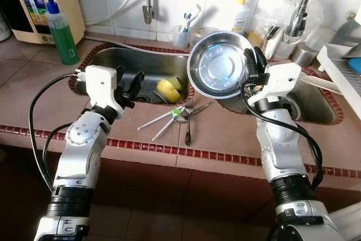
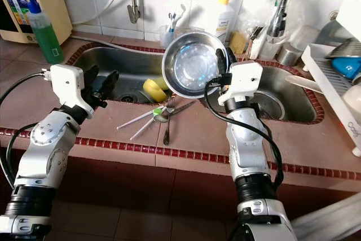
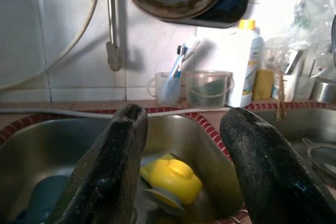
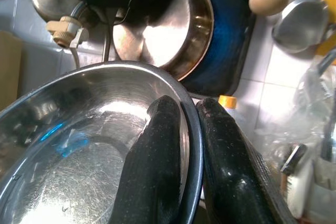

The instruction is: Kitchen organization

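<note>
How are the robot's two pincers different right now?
The right pincer is shut on the rim of a steel bowl, held up on edge; the left pincer is open and holds nothing. The right is above the right sink; the left hovers over the left sink. Both have two black fingers.

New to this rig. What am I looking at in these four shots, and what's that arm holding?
It's a humanoid robot with two silver arms at a tiled kitchen counter. The two wide pictures come from its head camera; the other two look along each wrist's black fingers. The right gripper pinches the rim of a steel bowl, held tilted above the sinks. The left gripper is open over the left sink, where a yellow item lies. On the counter: a spoon and white straws.
</note>
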